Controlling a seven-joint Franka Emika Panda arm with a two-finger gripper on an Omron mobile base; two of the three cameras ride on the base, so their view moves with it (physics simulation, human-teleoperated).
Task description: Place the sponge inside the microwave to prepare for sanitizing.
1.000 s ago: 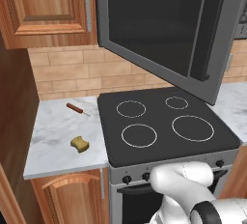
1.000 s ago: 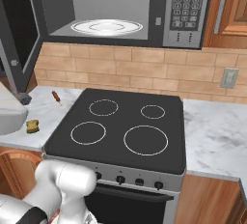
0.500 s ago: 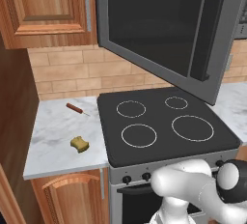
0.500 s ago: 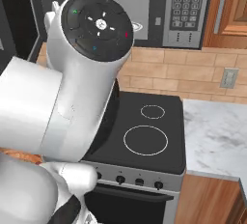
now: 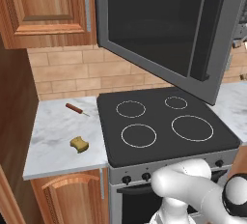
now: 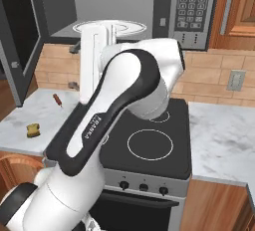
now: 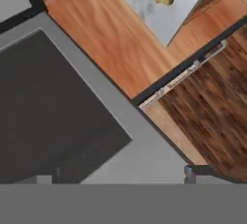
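Microwave (image 6: 124,6) hangs open above the stove (image 5: 164,124), its door (image 5: 164,30) swung wide. Folded white arm (image 6: 114,105) rears up before it, end effector (image 7: 118,175) spread wide and empty, pointing left. Marble counter (image 5: 53,141) holds the sponge (image 5: 79,144), near a reddish stick tool (image 5: 76,108).

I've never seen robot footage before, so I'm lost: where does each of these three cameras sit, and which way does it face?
Left base view: behind the arm's left, looking forward and down at the stove, sponge and open microwave; white arm at lower right.
Right base view: behind its right, same scene; the arm rises across the middle.
Hand view: on the hand, looking sideways at the open microwave door, sponge near the top; fingertips at the bottom.
All views share the sponge.
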